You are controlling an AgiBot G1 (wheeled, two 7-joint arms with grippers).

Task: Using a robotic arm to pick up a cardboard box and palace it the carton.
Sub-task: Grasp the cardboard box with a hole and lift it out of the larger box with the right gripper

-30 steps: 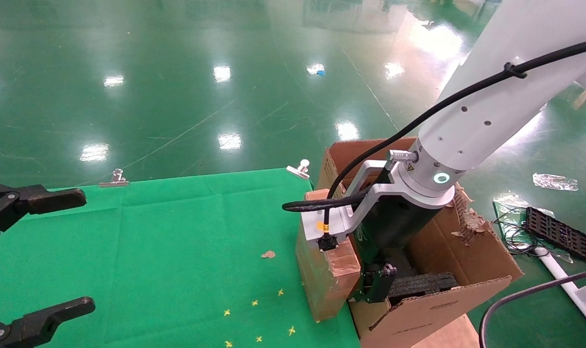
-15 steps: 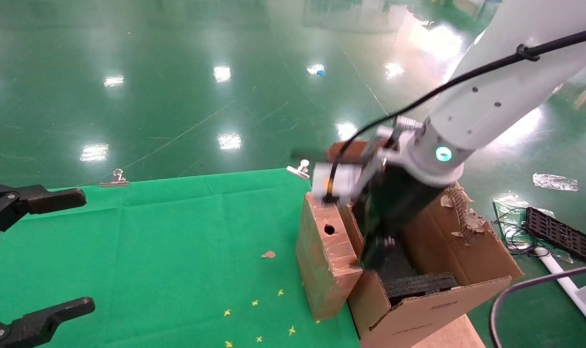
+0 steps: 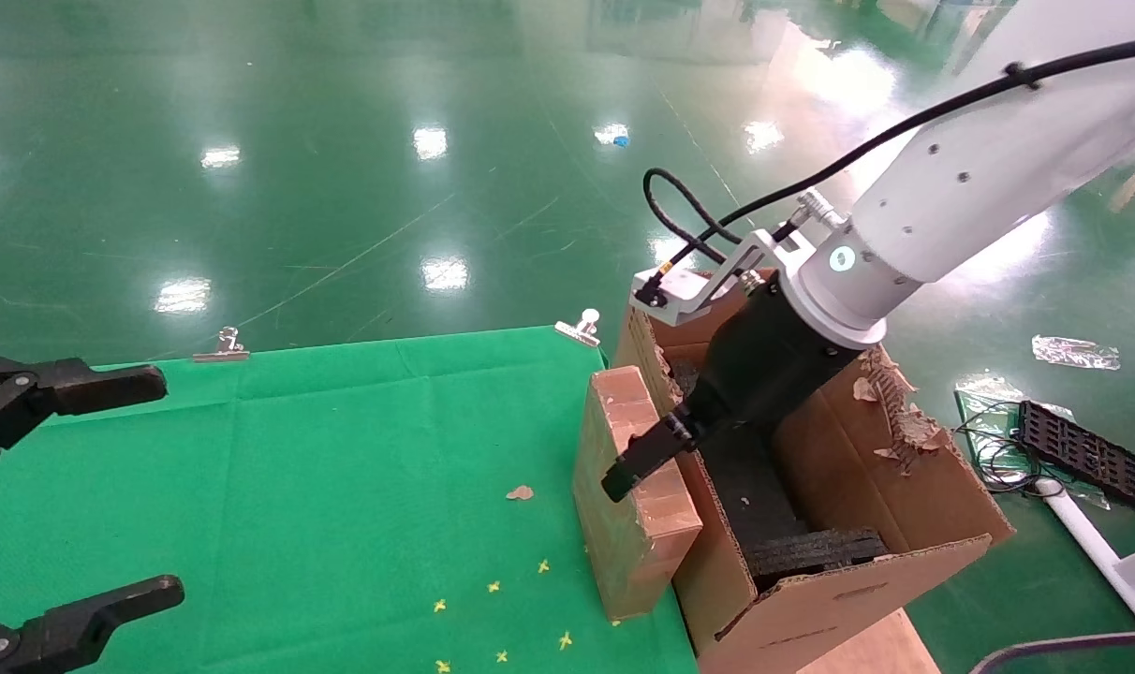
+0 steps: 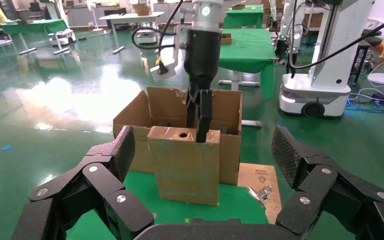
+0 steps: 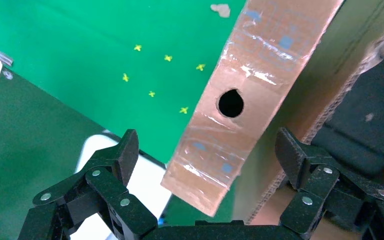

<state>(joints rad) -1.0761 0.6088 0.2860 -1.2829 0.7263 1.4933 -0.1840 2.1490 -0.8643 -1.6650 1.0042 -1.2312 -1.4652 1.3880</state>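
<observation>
Green cloth fills our lower left under glossy green floor; our right gripper spreads wide, empty, over the cardboard box.

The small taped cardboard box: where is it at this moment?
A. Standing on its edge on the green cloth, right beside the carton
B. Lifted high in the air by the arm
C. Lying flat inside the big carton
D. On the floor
A: the cardboard box stands upright on the green cloth, against the outside of the carton, with the open right end effector poised over its top edge.
</observation>
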